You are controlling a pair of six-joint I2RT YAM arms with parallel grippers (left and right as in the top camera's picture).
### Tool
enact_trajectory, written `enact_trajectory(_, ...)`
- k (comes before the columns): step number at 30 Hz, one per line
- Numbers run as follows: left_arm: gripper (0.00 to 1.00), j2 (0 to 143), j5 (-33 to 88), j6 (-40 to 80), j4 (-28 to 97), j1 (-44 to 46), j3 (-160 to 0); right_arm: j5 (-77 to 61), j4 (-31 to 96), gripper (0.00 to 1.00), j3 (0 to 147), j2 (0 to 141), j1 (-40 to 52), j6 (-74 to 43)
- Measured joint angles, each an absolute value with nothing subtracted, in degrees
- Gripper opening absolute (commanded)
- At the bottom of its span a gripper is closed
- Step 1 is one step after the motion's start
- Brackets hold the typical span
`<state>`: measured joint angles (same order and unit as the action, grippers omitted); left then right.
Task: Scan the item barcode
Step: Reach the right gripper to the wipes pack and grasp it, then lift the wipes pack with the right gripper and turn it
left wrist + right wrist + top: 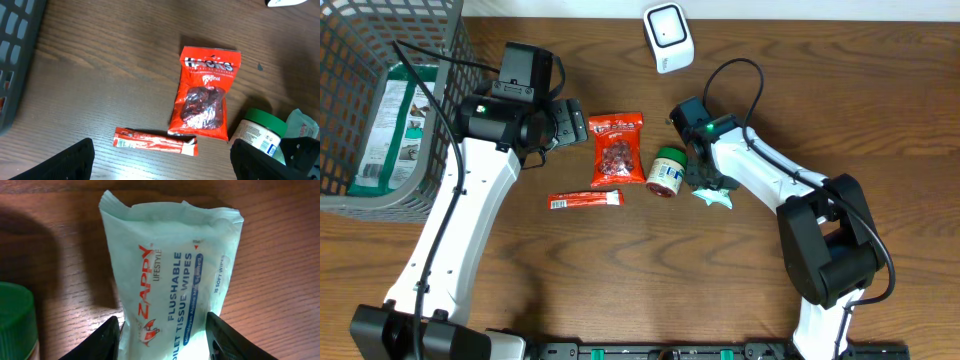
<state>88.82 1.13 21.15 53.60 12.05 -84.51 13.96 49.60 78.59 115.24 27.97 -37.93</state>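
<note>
Right gripper: fingers straddle the lower end of the wipes pack, pads at its edges; whether they are squeezing it cannot be told.
Wipes pack: flat on the table, just right of the green-lidded jar.
Left gripper: spread wide, holding nothing, above the red stick pack.
Scanner: at the far edge, well apart from the pack.
Red candy bag: left of the jar.

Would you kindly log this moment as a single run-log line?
task: scan barcode | left tool: open, empty | right tool: straddling wipes pack, grip unconfirmed | scanner: far edge, nothing presented
</note>
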Motion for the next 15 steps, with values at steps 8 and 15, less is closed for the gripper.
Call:
enact_trajectory(8,0.87,88.8,1.1,21.1,53.6,12.1,-84.5,14.0,50.5,0.02,78.2,115.0,28.0,-36.9)
enact_trajectory(15,0.87,88.8,1.1,21.1,53.6,12.1,-84.5,4.4,52.0,0.03,79.6,111.8,23.7,-32.6)
